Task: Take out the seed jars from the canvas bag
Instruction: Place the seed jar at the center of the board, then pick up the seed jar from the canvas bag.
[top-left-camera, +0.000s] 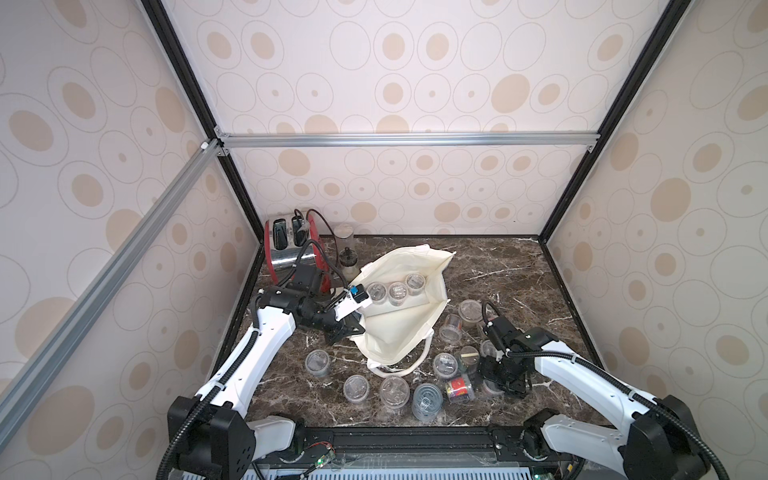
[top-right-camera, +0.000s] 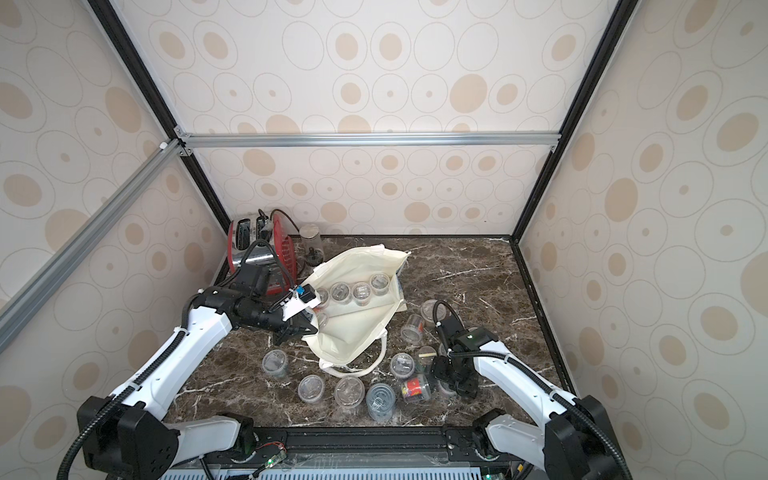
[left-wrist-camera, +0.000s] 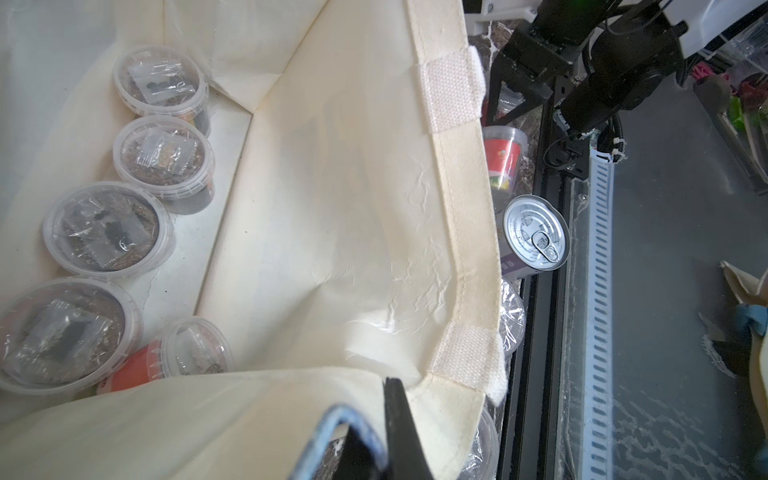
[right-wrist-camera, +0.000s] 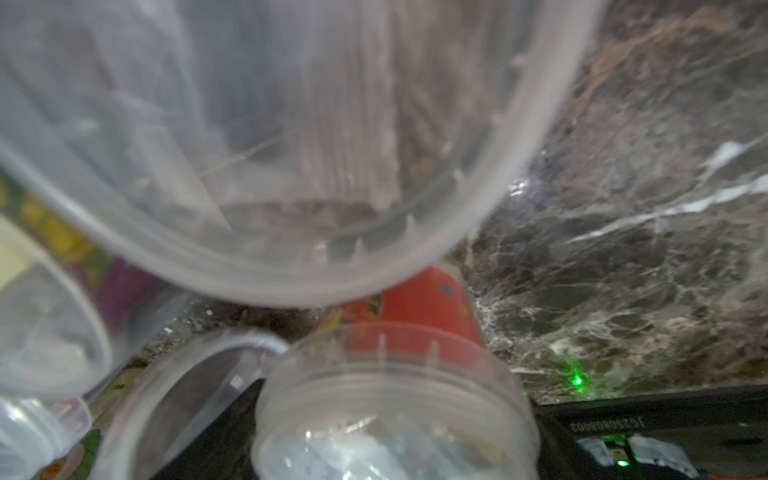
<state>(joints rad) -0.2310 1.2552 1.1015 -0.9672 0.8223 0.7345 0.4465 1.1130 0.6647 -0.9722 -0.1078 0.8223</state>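
**Top views.** One stereo head sits high above the table's near edge, facing down and toward the rear wall, at far range. Both top views take in the whole marble table (top-left-camera: 519, 270). The left arm (top-left-camera: 249, 353) and right arm (top-left-camera: 582, 374) rise from the lower corners. The toaster (top-left-camera: 286, 245) is at centre left and the canvas bag (top-left-camera: 399, 332) mid-frame. Content is near identical, offset slightly sideways.

**Left wrist view.** Close range, looking into the open canvas bag (left-wrist-camera: 332, 208) past its rim. It shares with the top views the seed jars (left-wrist-camera: 160, 81) inside, the can (left-wrist-camera: 536, 235) and the right arm (left-wrist-camera: 590, 45).

**Right wrist view.** Extremely near and blurred. One of the seed jars (right-wrist-camera: 270, 145) fills most of the frame, with marble table (right-wrist-camera: 644, 249) behind.
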